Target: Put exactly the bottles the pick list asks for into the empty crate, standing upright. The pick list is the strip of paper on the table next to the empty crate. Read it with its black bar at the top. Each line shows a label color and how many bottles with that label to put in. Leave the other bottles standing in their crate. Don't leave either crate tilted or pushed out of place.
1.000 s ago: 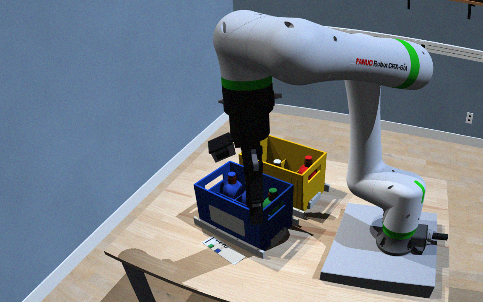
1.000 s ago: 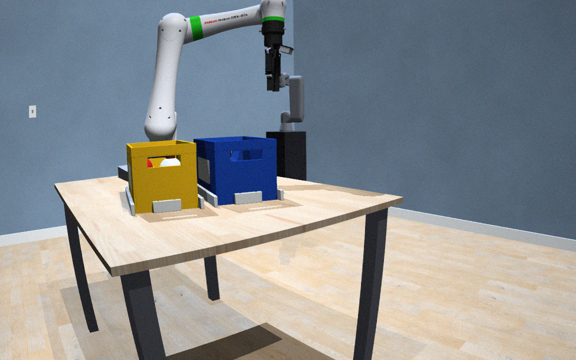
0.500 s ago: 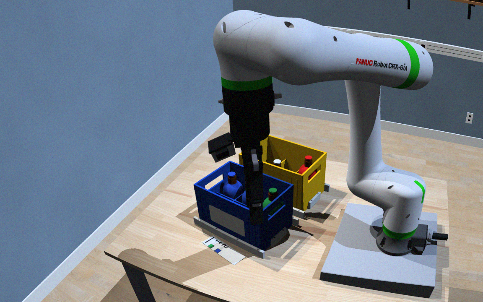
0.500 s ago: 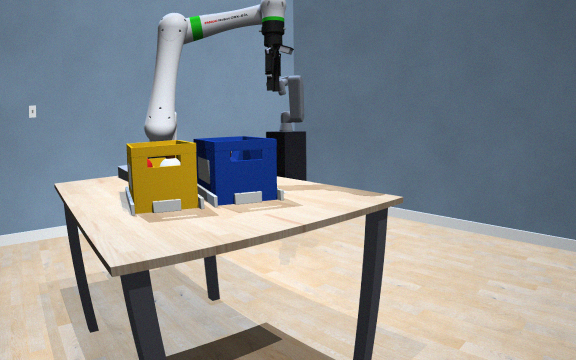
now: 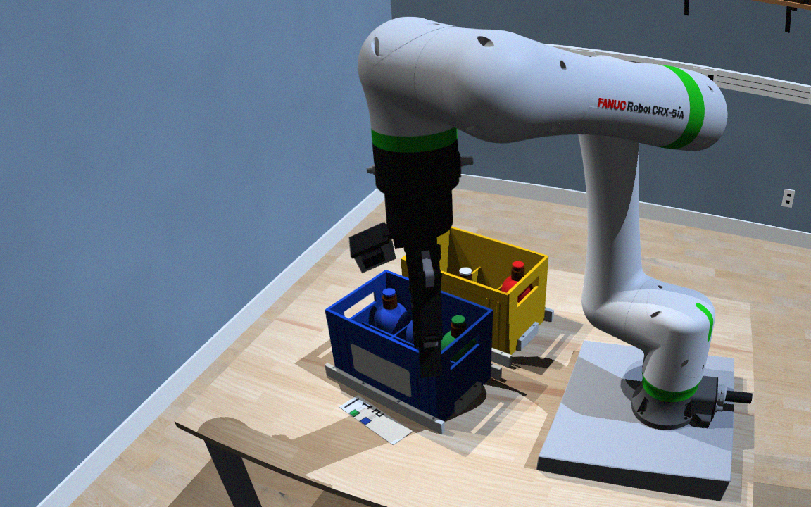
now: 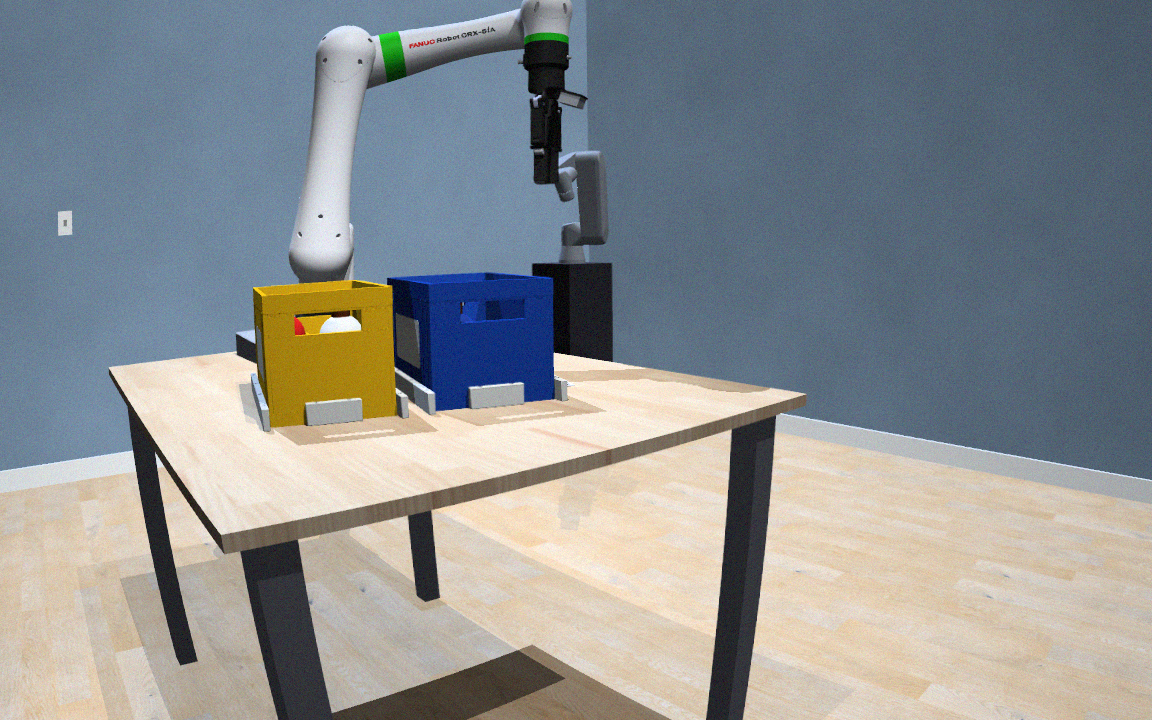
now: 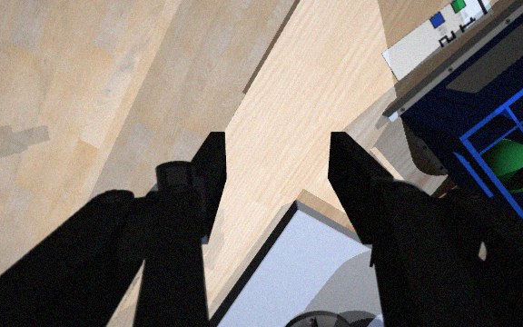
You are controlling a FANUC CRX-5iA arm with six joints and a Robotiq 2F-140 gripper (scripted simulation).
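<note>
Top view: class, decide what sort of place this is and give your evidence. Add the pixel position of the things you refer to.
Probably a robotics lab or training cell: a white robot arm (image 5: 490, 82) (image 6: 327, 152) is mounted by a wooden table (image 5: 257, 384) (image 6: 490, 474), with bottle crates, one blue (image 5: 364, 353) (image 6: 473, 358), one yellow (image 5: 525, 315) (image 6: 329, 376), held between low stops.

Wood table (image 5: 257, 403) (image 6: 652, 402) (image 7: 289, 91) w/ blue crate (image 5: 357, 353) (image 6: 473, 358) (image 7: 429, 132); yellow crate (image 5: 525, 308) (image 6: 329, 376); list strip (image 5: 393, 432) (image 7: 402, 59) beside blue; grey base slab (image 5: 560, 441) (image 7: 261, 277).
</note>
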